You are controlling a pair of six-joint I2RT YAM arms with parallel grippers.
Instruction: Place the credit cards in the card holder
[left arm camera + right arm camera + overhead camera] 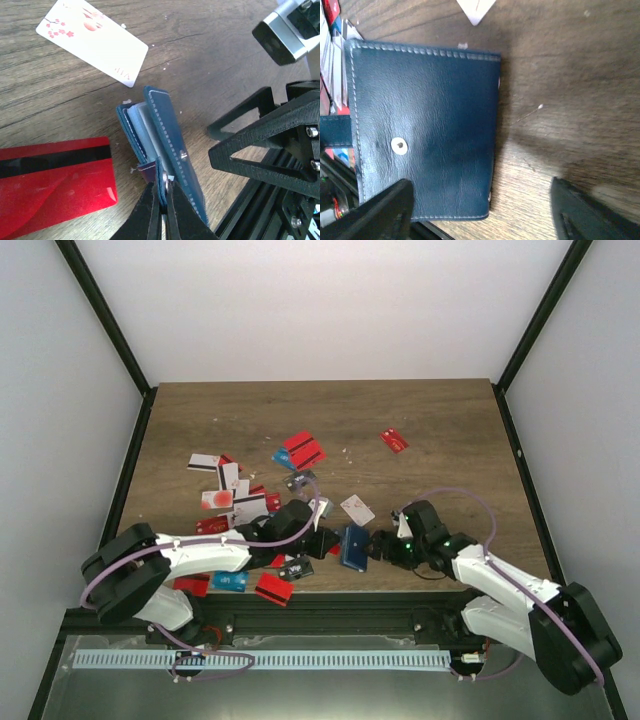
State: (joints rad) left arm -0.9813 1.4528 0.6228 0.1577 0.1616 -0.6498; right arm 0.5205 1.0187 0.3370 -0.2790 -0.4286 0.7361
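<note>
Card holder (pixel 170 150), tab in clenched left hand (pixel 164 189), apparently just before released right hand (pixel 480 185).

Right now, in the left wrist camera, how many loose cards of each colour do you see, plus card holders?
White plastic card with pink blossoms: 1
Red plastic card with black stripe: 1
Dark navy folding card holder: 1
Total: 3

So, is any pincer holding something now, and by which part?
The left pincer is shut on the card holder, pinching its closure tab. The right pincer stands open and grips nothing.
</note>
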